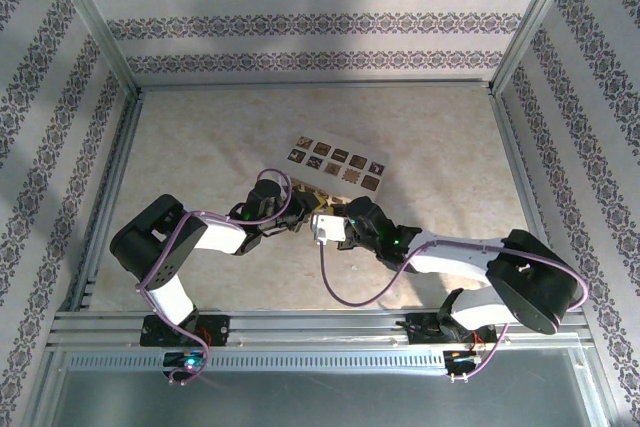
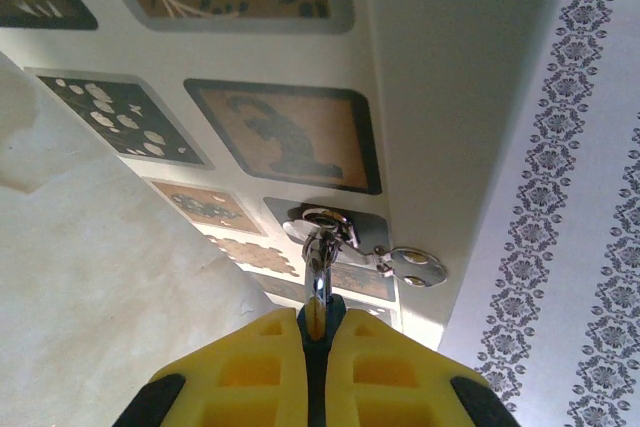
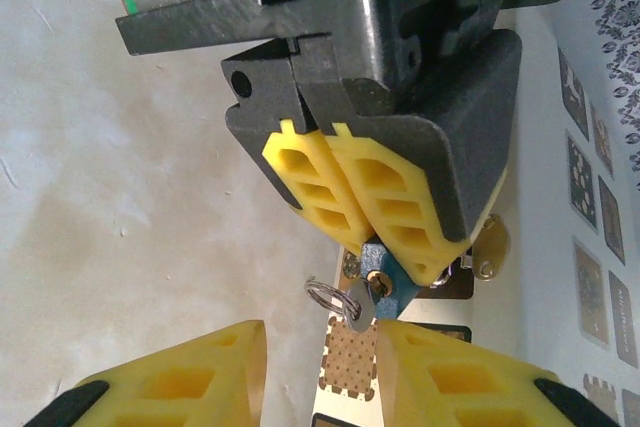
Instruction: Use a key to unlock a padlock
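Obscuring most of the padlock [image 3: 390, 275], the left claw [image 3: 385, 252] is clamped tight on it just beside the box [image 3: 540, 147]. Merely a small blue corner with a brass keyhole shows at the fingertips. From above, padlock and key are too small to make out where the left claw [image 1: 297, 215] and right claw [image 1: 322, 225] meet at the box's near edge.

Key [image 3: 358, 305]: thin grey metal sliver on a wire ring [image 3: 320, 297], at the keyhole; whether seated, cannot tell.

Right claw [image 3: 322, 337]: ribbed yellow fingers parted, one either side of the key; contact not discernible.

Left wrist view: bright silvery metal projects from the closed fingers [image 2: 270, 367] toward the box's cream, dark-patterned face; part unidentified.

Table [image 1: 420, 137]: pale, mottled.
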Robot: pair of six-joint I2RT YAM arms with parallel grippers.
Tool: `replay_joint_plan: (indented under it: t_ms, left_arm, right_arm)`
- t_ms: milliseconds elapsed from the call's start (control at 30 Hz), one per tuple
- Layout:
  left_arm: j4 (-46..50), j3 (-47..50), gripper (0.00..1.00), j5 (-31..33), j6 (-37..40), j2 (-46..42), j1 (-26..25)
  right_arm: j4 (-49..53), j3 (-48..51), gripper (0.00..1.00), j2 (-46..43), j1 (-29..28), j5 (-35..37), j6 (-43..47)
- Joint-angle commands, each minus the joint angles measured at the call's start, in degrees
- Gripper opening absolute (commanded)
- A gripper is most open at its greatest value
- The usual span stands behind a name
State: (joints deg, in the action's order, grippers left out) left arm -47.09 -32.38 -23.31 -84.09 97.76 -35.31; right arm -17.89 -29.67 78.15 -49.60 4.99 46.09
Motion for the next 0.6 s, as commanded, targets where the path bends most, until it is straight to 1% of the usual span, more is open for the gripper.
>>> replay_joint_plan:
  t_ms: [0, 300, 467, 567]
  left_arm:
    - [-2.3, -1.3, 0.00, -0.4, -0.1, -2.0, -0.9]
    - [-2.3, -1.3, 0.00, -0.5, -0.2, -1.9, -0.9]
    - [-2.4, -1.3, 0.00, -0.5, -0.2, -2.0, -0.9]
    - [-2.6, -1.2, 0.00, -0.5, -0.4, -2.0, -0.9]
  right_arm:
    - [-2.2, -1.7, 0.32, 1.0, 0.5, -1.4, -0.3]
    - [-4.5, -1.9, 0.25, 3.6, 0.5, -0.3, -0.4]
    - [-6.6, -1.6, 0.18, 4.9, 0.5, 1.5, -0.9]
    - [-8.2, -1.4, 0.16, 5.7, 0.5, 2.5, -1.1]
